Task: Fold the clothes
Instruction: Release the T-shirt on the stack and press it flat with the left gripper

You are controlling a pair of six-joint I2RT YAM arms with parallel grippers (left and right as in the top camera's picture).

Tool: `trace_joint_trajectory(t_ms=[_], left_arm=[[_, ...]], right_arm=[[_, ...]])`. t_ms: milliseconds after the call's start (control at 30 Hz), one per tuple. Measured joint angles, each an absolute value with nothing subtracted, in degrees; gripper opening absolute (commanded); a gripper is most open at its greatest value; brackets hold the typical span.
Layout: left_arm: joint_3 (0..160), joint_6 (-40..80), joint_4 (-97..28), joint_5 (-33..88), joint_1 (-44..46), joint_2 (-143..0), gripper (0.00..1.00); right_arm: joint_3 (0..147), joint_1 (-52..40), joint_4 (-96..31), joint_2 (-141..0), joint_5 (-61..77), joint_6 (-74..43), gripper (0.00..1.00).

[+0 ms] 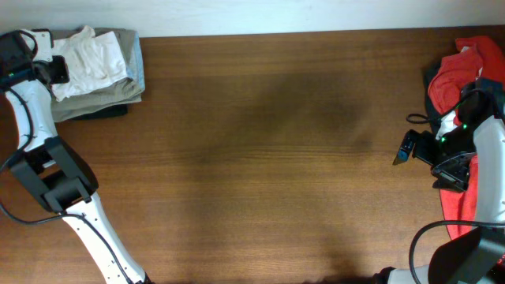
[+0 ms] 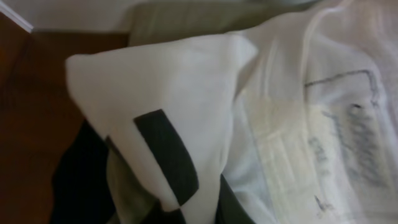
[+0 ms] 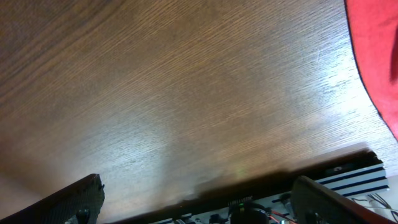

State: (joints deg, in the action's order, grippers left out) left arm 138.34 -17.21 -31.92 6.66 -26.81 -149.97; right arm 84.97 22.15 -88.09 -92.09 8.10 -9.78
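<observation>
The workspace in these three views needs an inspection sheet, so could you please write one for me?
Surface: brown wood-grain table; no marks seen.
Job's things: folded stack of white and olive garments at the far left corner; red clothes heaped unfolded at the right edge.
Clutter: nothing seen.
End effectors: left end effector at the folded stack, nearly shut; right end effector open, holding nothing, over bare wood beside the red clothes.
Cables: black cable looped by the left arm; another black loop by the right arm.
Surroundings: pale strip beyond the far edge.
</observation>
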Motion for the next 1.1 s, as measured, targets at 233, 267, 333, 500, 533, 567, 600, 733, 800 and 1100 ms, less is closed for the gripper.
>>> trace_joint_trajectory(t_ms=[233,267,333,500,533,567,600,733,800,1100], left_arm=[[140.1,-8.3,-29.3,-3.3,-26.8,-150.9,0.99],[140.5,-7.8,-29.3,-3.5,-26.8,-150.3,0.99],[141.1,-6.8,-29.2,-3.0,-26.8,-148.2,0.93],[143.2,-5.9,-27.4,4.3,-26.7,-144.0,0.01],[143.2,-6.0,-26.7,5.0,-26.7,-144.0,0.01],[143.2,-5.9,-25.1,5.5,-26.6,-144.3,0.0],[143.2,-5.9,-23.7,5.7,-26.6,-144.8,0.01],[143.2,-5.9,-21.4,6.2,-26.6,-150.8,0.01],[143.2,-5.9,-21.6,5.8,-26.6,-155.3,0.04],[144.6,-5.7,-23.0,5.4,-26.4,-158.4,0.04]], right_arm=[[85.0,22.2,-88.6,-92.1,8.1,-9.8,0.99],[85.0,22.2,-88.6,-92.1,8.1,-9.8,0.99],[85.0,22.2,-88.5,-92.1,8.1,-9.8,0.99],[85.0,22.2,-88.5,-92.1,8.1,-9.8,0.99],[85.0,22.2,-88.5,-92.1,8.1,-9.8,0.99],[85.0,22.2,-88.4,-92.1,8.1,-9.8,0.99],[85.0,22.2,-88.5,-92.1,8.1,-9.8,0.99],[85.0,22.2,-88.6,-92.1,8.1,-9.8,0.99],[85.0,22.2,-89.1,-92.1,8.1,-9.8,0.99],[85.0,22.2,-89.4,-92.1,8.1,-9.8,0.99]])
